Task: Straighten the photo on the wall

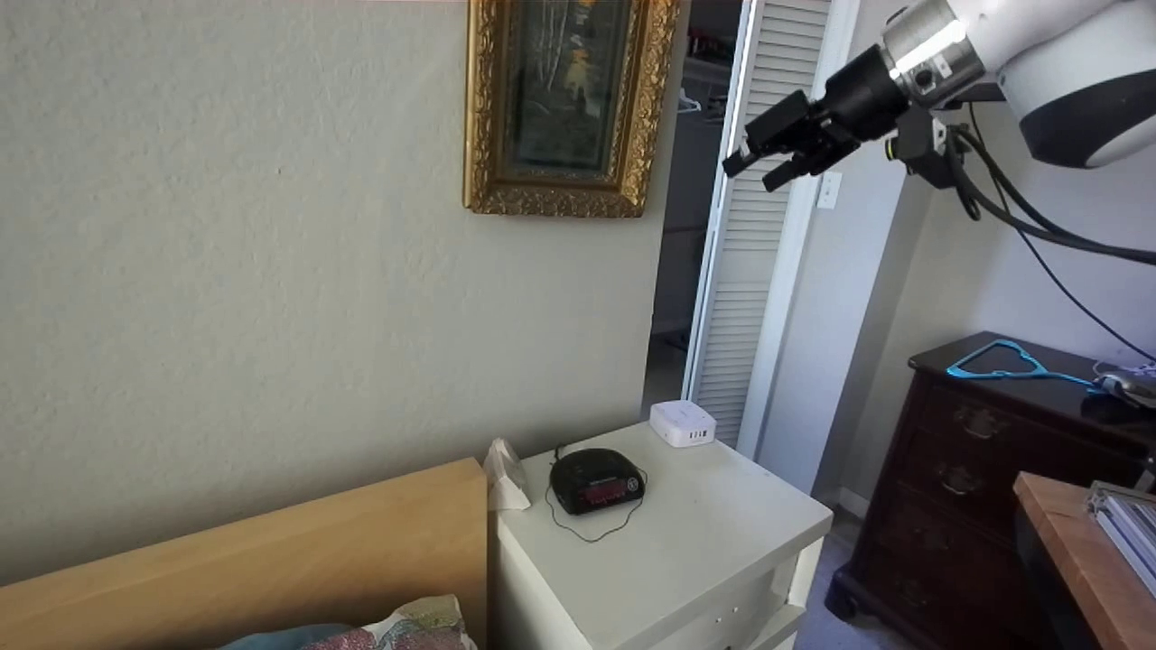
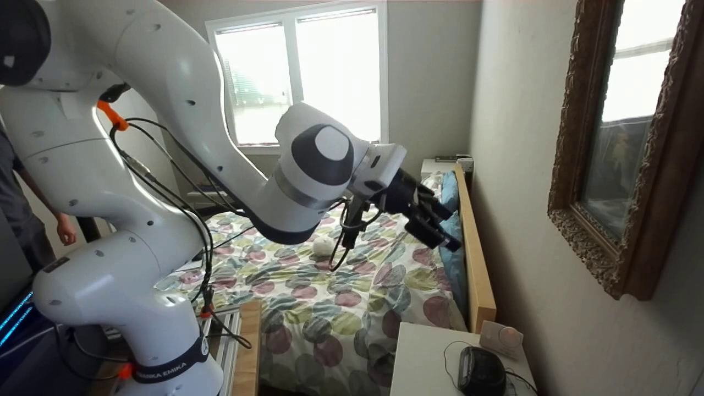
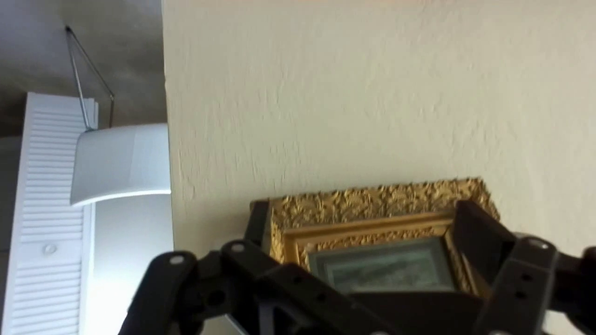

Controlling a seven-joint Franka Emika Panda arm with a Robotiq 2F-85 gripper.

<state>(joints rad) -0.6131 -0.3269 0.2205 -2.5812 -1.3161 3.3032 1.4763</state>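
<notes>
Raised in mid-air with its two fingers (image 3: 479, 242) spread apart, the black gripper (image 1: 755, 173) tilts downward in both exterior views, a gap between it and the photo (image 1: 572, 106); the photo is set in an ornate gold frame (image 1: 637, 108) and hangs upright on the pale, lightly textured wall (image 1: 271, 271), near that wall's edge, its upper part cut off in both exterior views; in the wrist view a short side of the frame runs at a slight slope and shows between the fingers, though whether the photo hangs quite straight I cannot tell; past the wall's edge stands a white louvered door (image 1: 745, 280); below the photo is a white nightstand (image 1: 713, 506), bearing a black clock radio (image 1: 596, 480) and a small white box (image 1: 683, 424); just beside it stands a light wooden headboard (image 1: 316, 546), and in an exterior view the bed has a patterned cover (image 2: 341, 324); farther out, a dark chest of drawers (image 1: 921, 506) carries a blue hanger (image 1: 989, 374); a bright window (image 2: 335, 82) lies behind the white arm (image 2: 165, 71), and a person (image 2: 25, 214) stands partly in view.
</notes>
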